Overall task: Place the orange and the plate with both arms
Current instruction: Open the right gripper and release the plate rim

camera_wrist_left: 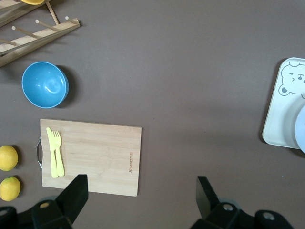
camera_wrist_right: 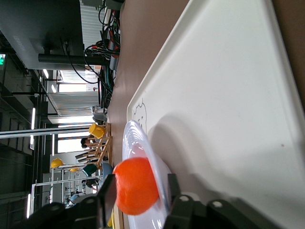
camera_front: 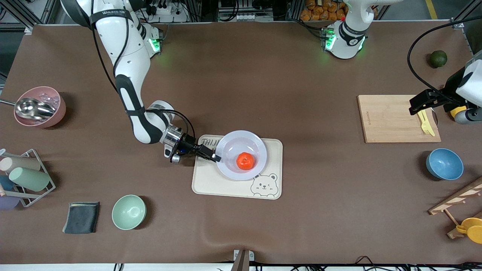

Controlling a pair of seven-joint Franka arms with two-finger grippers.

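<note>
Orange (camera_front: 245, 160) sits in the one plate (camera_front: 241, 154) on a cream tray (camera_front: 211, 182), brown worktop. Right end effector (camera_front: 216, 157) straddles the plate's rim, fingers apart; left end effector (camera_wrist_left: 138, 198) hangs open over the cutting board (camera_wrist_left: 95, 156).

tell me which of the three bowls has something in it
The pink bowl at the right arm's end of the table: a metal scoop rests in it. The green bowl and the blue bowl hold nothing.
</note>
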